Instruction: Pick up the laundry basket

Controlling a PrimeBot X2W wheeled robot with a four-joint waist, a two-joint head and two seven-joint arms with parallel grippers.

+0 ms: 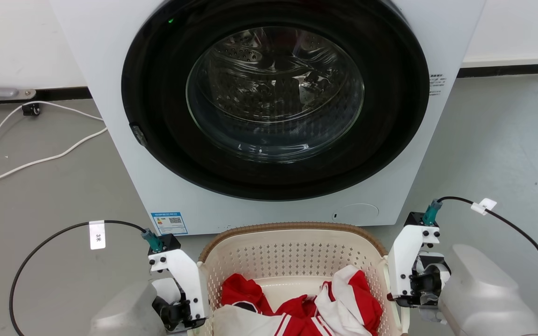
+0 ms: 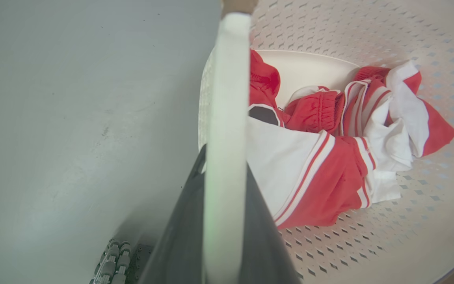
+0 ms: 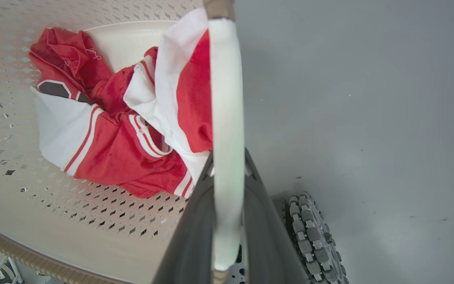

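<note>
The laundry basket, cream with perforated walls and a brown rim, sits at the bottom centre of the head view, between my two grippers. It holds red and white clothes. My left gripper is at its left side. In the left wrist view the left gripper has a dark finger on each side of the white handle and is shut on it. My right gripper is at the right side. The right wrist view shows the right gripper clamped the same way on the other white handle.
A white washing machine with a closed round glass door stands directly behind the basket. White cables trail over the grey floor at the left. My base's roller wheel is close beside the basket.
</note>
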